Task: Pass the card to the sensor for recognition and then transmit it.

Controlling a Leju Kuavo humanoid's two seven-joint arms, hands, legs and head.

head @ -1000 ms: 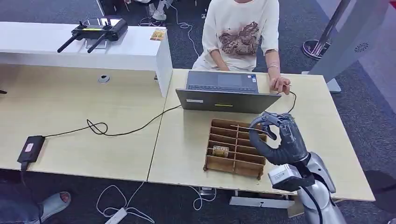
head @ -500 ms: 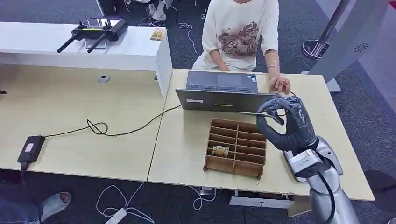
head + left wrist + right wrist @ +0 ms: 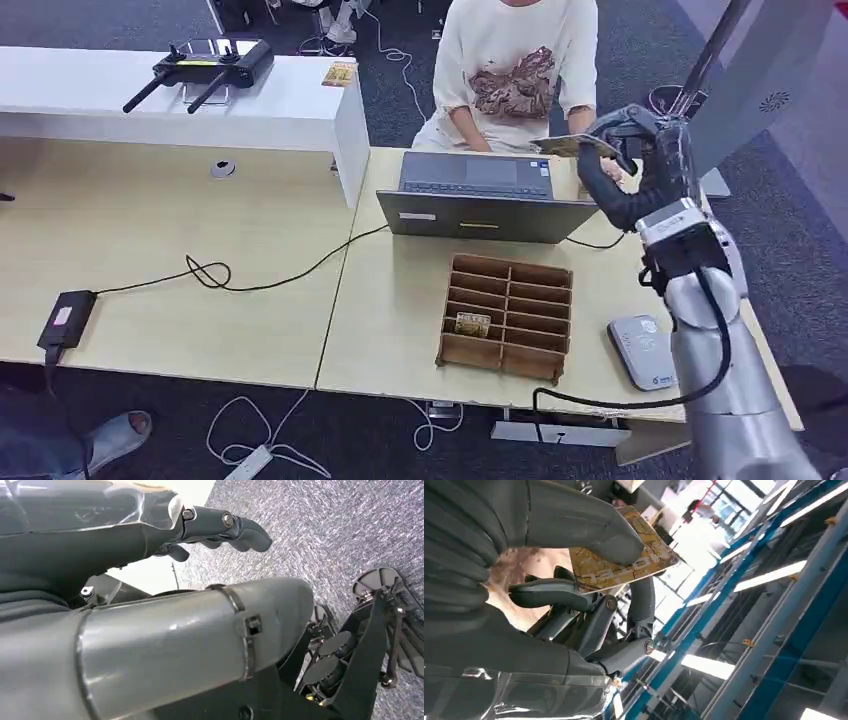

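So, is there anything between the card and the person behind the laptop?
Nothing visible. The right robot hand holds the card up above the laptop's far corner, near the person's arm, with open air between.

You see a pale, matt wood-grain surface carrying a compartment tray of bare brown wood and a matt grey laptop. Your right hand looks like dark matt plastic on a smooth, glossy silver arm, and its card has a printed yellowish face. The floor is rough grey carpet.
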